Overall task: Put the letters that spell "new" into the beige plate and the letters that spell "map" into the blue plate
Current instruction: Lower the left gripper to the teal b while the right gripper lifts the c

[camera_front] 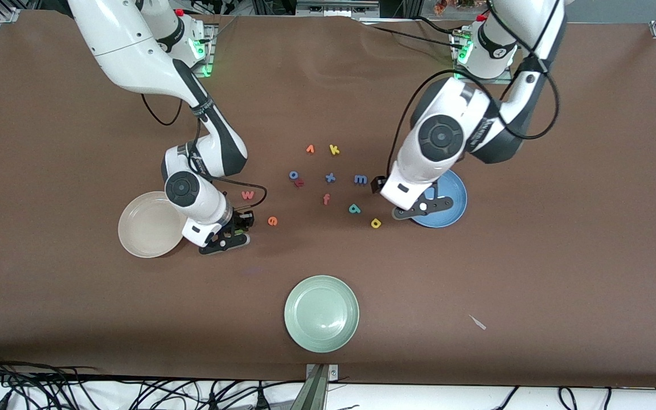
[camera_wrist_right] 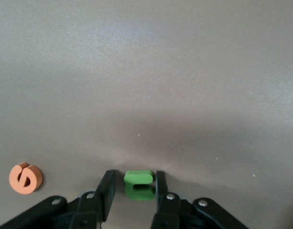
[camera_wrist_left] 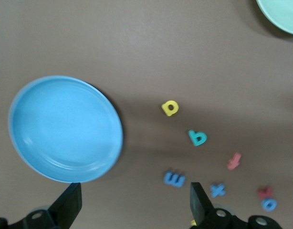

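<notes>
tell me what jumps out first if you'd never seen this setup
The right gripper is down at the table beside the beige plate, its fingers around a green letter. The left gripper hangs open over the blue plate. Between them lie scattered small colored letters, and a pale green plate sits nearest the front camera.

foam letters (camera_front: 330, 177) k, x, m, f, w

Three plates (camera_front: 321, 313); twelve foam letters (camera_front: 329, 177); two arms (camera_front: 203, 148).
</notes>
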`<state>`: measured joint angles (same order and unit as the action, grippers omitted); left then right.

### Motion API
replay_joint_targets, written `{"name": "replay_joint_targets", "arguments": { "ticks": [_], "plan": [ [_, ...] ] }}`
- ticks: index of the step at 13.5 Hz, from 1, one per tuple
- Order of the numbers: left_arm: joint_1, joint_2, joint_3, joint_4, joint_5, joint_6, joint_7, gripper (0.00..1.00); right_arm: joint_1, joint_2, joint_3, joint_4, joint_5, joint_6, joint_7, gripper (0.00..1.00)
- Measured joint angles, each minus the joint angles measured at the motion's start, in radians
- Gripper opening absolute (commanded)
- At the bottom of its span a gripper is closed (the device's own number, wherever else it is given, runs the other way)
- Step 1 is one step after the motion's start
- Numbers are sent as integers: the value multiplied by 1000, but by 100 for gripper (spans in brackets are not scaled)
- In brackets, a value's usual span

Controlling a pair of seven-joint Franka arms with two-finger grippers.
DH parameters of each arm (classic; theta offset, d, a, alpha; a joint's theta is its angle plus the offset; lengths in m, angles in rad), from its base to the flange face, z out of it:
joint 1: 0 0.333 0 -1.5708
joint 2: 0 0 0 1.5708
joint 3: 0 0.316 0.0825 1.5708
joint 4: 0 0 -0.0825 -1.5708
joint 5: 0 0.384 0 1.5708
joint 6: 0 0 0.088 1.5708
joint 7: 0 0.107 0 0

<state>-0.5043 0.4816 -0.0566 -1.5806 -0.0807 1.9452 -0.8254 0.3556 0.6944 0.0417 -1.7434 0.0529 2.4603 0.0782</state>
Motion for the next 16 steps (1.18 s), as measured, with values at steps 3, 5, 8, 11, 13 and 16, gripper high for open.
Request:
{"name": "replay_joint_targets", "arguments": {
  "ticks": [3, 5, 8, 11, 13, 16],
  "plan": [
    [-63, 61, -1, 0, 0, 91, -210, 100, 0, -1, -1, 0, 0, 0, 0, 21],
    [-88, 100, -1, 0, 0, 149, -292, 100, 1, -1, -1, 0, 0, 0, 0, 20],
    [-101, 155, 0, 0, 0, 222, -351, 100, 1, -1, -1, 0, 0, 0, 0, 16],
    [-108, 206, 0, -1, 0, 287, -391, 99, 1, -2, -2, 6, 0, -14, 0, 15],
    [-113, 227, 0, 0, 0, 305, -406, 90, 1, -6, -8, 25, 0, -54, -1, 15],
    [-114, 252, 0, -3, 0, 361, -429, 74, 0, -14, -28, 61, 0, -120, -7, 15]
  ]
}}
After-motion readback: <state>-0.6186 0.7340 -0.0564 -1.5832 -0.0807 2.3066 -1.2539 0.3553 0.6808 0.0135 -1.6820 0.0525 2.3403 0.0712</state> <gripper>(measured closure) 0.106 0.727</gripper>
